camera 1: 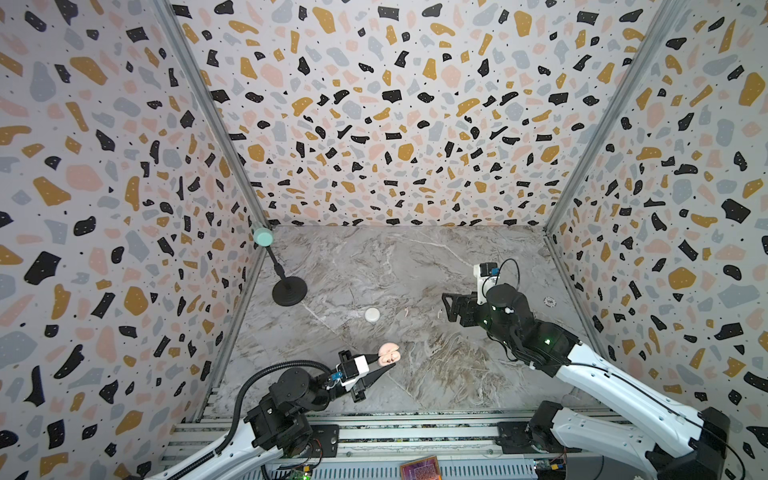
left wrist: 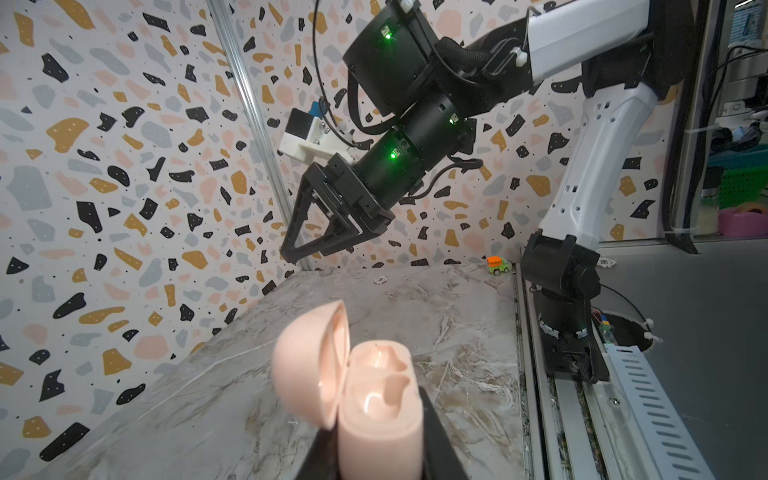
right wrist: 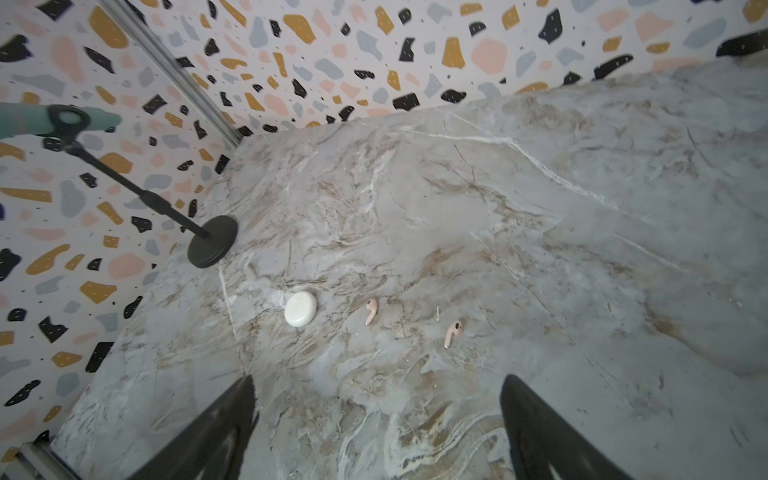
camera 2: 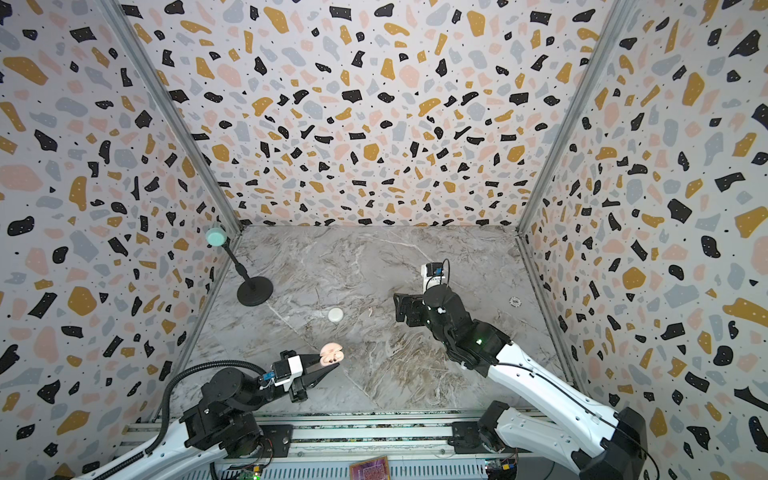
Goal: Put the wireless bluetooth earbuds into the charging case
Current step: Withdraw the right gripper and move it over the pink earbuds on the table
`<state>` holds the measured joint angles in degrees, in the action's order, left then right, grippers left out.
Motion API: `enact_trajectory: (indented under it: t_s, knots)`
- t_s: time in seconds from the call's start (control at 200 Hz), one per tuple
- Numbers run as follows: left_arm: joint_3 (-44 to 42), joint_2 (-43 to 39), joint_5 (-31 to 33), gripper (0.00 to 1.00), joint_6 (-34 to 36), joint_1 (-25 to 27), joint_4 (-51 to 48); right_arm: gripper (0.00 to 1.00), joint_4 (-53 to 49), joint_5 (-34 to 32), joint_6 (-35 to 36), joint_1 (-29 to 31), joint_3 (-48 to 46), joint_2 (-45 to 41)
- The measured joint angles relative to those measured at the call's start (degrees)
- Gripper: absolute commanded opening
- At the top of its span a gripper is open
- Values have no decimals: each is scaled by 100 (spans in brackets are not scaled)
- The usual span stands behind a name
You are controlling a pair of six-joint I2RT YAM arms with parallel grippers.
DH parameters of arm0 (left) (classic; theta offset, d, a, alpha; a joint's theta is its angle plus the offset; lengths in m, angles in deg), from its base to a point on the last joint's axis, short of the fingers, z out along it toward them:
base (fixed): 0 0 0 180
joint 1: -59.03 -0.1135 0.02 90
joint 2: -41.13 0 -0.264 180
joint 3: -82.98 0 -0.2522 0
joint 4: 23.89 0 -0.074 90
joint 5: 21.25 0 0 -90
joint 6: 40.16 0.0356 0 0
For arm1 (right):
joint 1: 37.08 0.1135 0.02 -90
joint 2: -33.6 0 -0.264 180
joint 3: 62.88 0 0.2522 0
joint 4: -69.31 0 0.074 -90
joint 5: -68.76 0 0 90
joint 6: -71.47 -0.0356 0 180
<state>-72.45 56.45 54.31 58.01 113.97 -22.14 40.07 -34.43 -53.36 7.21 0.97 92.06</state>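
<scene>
A pale pink charging case [camera 1: 388,354] [camera 2: 331,354] [left wrist: 380,399] has its lid swung open, and both of its sockets look empty. My left gripper [camera 1: 384,362] [left wrist: 380,434] is shut on its lower body, at the front left of the table. Two pale pink earbuds [right wrist: 371,311] [right wrist: 452,332] lie apart mid-table, seen in a top view as small pink earbuds [camera 1: 406,311] [camera 1: 439,314]. My right gripper [camera 1: 448,308] [camera 2: 398,307] [right wrist: 378,399] hovers open just right of them, holding nothing.
A closed white round case [camera 1: 372,314] [right wrist: 300,308] lies left of the earbuds. A black microphone stand [camera 1: 289,291] with a teal head [camera 1: 262,237] stands at the back left. A small white disc [camera 1: 550,301] lies near the right wall. Terrazzo walls enclose three sides.
</scene>
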Motion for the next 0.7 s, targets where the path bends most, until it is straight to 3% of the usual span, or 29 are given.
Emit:
enact_trajectory:
  t_s: [0.08,0.365,0.425,0.626,0.696]
  knots:
    - [-28,-44,0,0,2,0,-20,75,-79,256,-79,-240,0,328]
    - [-184,-415,55,0,-2,0,-39,57,-44,885,-63,-710,216,1641]
    - [-201,-415,61,0,0,0,-44,49,-13,1003,-37,-774,278,1882]
    - [-273,-450,79,0,2,0,-46,42,116,1357,42,-1051,623,2778]
    - [-308,-479,92,0,0,0,-48,36,157,1436,50,-1132,721,3016]
